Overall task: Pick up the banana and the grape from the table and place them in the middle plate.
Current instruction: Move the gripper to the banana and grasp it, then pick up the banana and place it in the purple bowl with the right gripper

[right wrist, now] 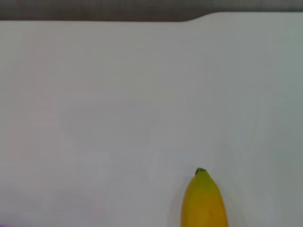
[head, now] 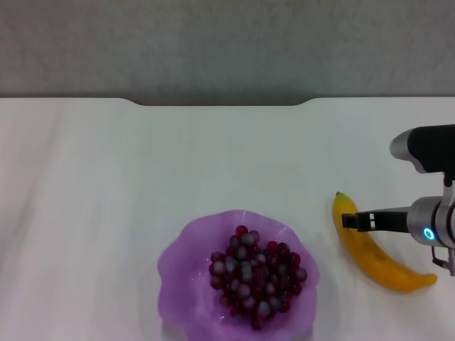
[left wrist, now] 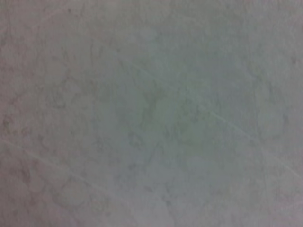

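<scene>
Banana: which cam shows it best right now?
Head view. It shows the whole banana lying on the table right of the middle plate, with the right gripper over its upper part. The right wrist view catches only its tip end; the left wrist view shows none of it.

Yellow-orange banana [head: 375, 256] with dark green tip; dark red and purple grapes [head: 256, 277]; translucent purple plate [head: 178, 270]; plain white desk [head: 142, 163].

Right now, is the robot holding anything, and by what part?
It cannot be told. The right gripper sits over the banana near its green-tipped end, but no closed grasp shows. The grapes lie in the purple plate.
</scene>
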Controlling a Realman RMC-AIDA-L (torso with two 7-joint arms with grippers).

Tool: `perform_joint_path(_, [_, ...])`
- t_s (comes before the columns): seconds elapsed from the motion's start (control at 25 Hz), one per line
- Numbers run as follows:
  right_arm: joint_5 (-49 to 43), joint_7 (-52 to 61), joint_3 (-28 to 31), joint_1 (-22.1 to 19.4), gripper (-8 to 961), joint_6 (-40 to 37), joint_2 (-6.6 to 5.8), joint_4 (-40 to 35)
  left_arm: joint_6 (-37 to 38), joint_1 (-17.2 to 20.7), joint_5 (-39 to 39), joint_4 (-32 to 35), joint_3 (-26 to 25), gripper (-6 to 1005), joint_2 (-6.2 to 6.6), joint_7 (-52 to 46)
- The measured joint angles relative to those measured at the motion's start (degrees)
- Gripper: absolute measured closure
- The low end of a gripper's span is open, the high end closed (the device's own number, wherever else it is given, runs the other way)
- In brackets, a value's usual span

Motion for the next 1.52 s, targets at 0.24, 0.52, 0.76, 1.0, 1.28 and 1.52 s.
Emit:
perform_joint_path(0.24, [0.2, 0.0, -0.1, 2.7, 430, -0.2, 0.1, 5.0, -0.3, 0.1, 0.0, 0.0, 0.4, 160, 0.0, 0.0])
perform_joint_path(0.52, [5.9, -4.2, -0.4, 6.2, 435, -2.6, 0.13, 12.0, -1.3, -0.1, 0.1, -0.3, 0.5, 161, 0.0, 0.2])
perform_joint_path(0.76, [7.3, -5.6, -0.4, 6.6, 440, -2.9, 0.16, 13.1, -1.4, -0.1, 0.1, -0.4, 0.6, 162, -0.06, 0.2])
perform_joint_path(1.0, [7.1, -6.5, -0.5, 6.2, 445, -3.6, 0.18, 12.8, -1.4, 0.0, 0.1, -0.4, 0.6, 163, -0.09, 0.2])
perform_joint_path(1.28, [7.0, -7.5, 0.1, 5.6, 447, -4.1, 0.01, 11.9, -1.4, 0.4, 0.1, -0.4, 0.7, 164, -0.09, 0.2])
perform_joint_path(1.52, [4.7, -13.1, 7.4, -1.1, 447, 1.3, -0.15, -2.5, -1.4, 1.0, -0.2, -0.6, 0.7, 165, -0.09, 0.2])
